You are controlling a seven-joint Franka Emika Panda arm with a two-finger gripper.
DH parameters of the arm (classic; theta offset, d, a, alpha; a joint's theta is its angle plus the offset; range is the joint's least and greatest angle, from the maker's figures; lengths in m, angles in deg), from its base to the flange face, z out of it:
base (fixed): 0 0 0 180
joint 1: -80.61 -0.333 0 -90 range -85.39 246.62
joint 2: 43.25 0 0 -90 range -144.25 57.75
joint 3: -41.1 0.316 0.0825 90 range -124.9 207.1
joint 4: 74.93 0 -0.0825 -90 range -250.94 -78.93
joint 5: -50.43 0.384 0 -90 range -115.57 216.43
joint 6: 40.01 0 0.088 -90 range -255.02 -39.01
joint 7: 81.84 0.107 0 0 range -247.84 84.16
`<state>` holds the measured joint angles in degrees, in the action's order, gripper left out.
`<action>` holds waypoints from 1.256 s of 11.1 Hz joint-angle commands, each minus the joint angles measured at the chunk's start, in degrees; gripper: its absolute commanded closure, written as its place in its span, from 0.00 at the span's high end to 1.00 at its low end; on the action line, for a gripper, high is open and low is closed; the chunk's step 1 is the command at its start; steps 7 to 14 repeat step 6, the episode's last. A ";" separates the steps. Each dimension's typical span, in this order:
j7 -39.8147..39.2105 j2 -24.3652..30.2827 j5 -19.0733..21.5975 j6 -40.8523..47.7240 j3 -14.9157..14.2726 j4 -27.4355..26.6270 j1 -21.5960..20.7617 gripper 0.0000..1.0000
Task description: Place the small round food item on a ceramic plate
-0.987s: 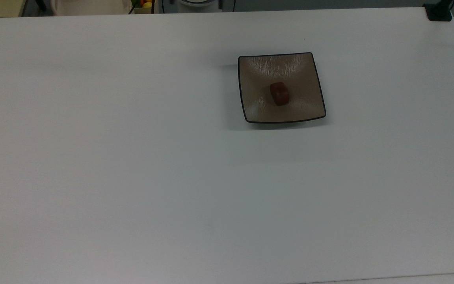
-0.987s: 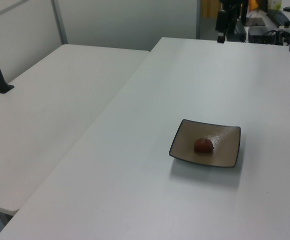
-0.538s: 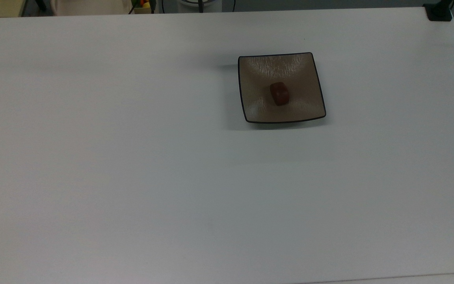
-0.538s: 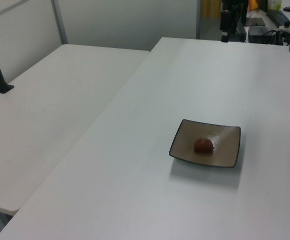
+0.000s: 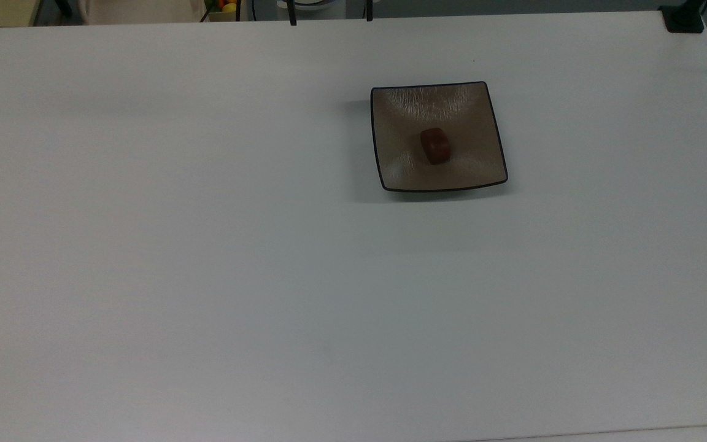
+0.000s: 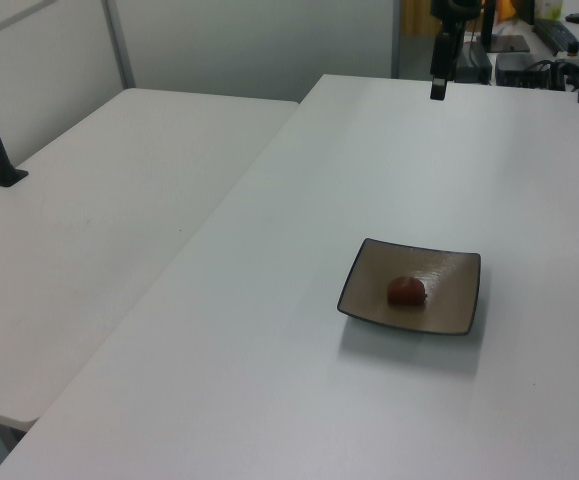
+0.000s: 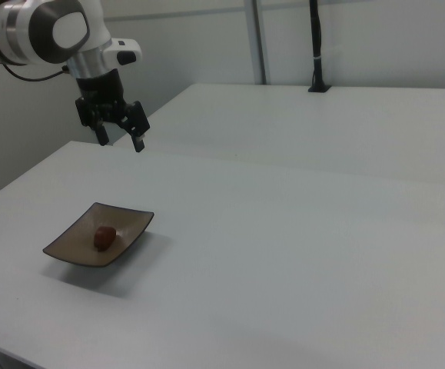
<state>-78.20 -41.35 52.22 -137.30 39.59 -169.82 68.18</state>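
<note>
food lump on the plate, arm held high with claw spread

the white robot arm reaches in from the right view's upper left, its last joint turned downward so the black two-finger claw points down at the white desk. the claw hangs in the air above the desk's far edge, well apart from the dish, with its two fingers spread and nothing between them. in the left view the claw hangs over the desk's far end.

the square brown-taupe ceramic plate with a thin black rim sits flat on the desk, in the top view's upper right of centre. the small dark red-brown rounded food lump rests near the middle of the plate, touching its surface; the lump and plate also show in the left view, and the lump in the right view.
</note>
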 commanded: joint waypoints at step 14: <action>-1.36 0.12 1.11 -1.41 0.19 -1.00 0.66 1.00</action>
